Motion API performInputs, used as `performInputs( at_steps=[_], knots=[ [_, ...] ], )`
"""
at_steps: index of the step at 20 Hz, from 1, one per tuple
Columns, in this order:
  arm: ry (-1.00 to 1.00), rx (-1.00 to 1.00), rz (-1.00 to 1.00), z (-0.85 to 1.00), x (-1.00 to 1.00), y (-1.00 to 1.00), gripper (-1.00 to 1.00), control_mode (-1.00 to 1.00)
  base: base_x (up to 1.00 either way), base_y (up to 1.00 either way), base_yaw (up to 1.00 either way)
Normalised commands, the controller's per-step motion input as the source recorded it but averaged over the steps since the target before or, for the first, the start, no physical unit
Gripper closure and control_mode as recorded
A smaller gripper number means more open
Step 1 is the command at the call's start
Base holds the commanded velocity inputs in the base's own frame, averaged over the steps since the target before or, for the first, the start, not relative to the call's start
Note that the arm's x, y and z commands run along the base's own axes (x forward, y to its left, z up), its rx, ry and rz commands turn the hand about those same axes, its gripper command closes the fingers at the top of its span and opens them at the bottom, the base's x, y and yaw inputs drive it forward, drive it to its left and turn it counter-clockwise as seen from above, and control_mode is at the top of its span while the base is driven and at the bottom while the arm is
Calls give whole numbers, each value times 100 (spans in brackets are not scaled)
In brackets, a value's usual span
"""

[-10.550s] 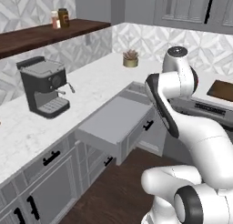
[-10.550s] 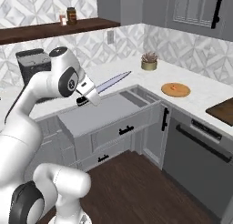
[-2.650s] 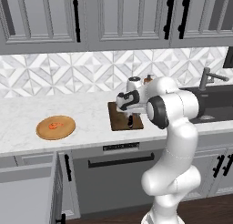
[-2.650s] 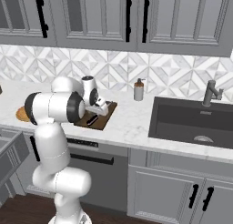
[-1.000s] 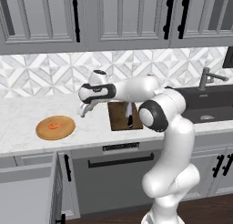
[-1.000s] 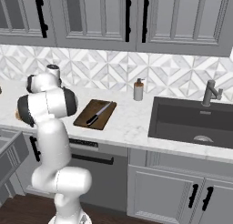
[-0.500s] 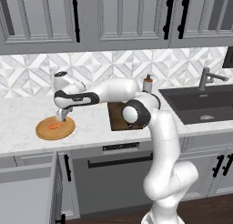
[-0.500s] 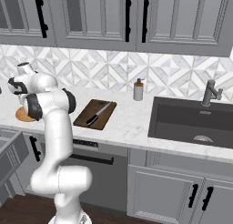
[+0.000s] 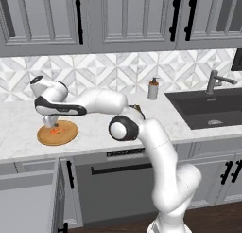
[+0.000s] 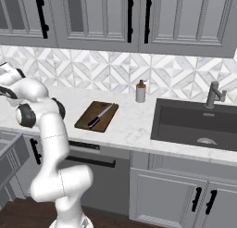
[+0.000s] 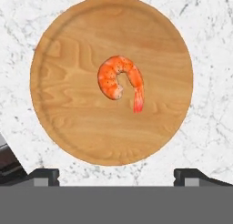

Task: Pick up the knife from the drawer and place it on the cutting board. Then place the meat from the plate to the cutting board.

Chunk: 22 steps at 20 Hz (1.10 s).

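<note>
Left base view: the arm reaches far left, and the gripper (image 9: 51,123) hangs right over the plate (image 9: 69,135), fingers pointing down. 1 shrimp-shaped piece of meat (image 9: 55,131) lies on the plate, ahead of the fingertips and not touched.

Right base view: 1 board (image 10: 83,121) sits on the counter with 1 knife (image 10: 99,116) lying on it along its length, so step 1 looks done. It is well off to the side of where the hand works.

Hand view: looking straight down, the 2 fingertips (image 11: 42,175) stand wide apart with nothing between them. The meat (image 11: 121,80) lies dead ahead, about mid-plate (image 11: 63,127). Its curl has the tail pointing back toward the fingers, so the long axis runs roughly crosswise to the closing line. A move forward, then a straight descent should put it between the jaws, I'd say.
</note>
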Motion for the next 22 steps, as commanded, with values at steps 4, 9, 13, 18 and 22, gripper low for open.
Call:
performInputs(
  at_steps=[4,9,13,18,22],
  knots=[
    [-4,0,0,0,-4,0,-100,-100,0,0,0],
    [-10,0,3,-11,-5,0,-100,-100,0,0,0],
    [-22,2,13,-18,-23,-1,-100,-100,0,0,0],
    [-23,17,21,-34,-36,-21,-100,-100,0,0,0],
    [-18,36,24,-40,-25,-67,-100,-100,0,0,0]
  ],
)
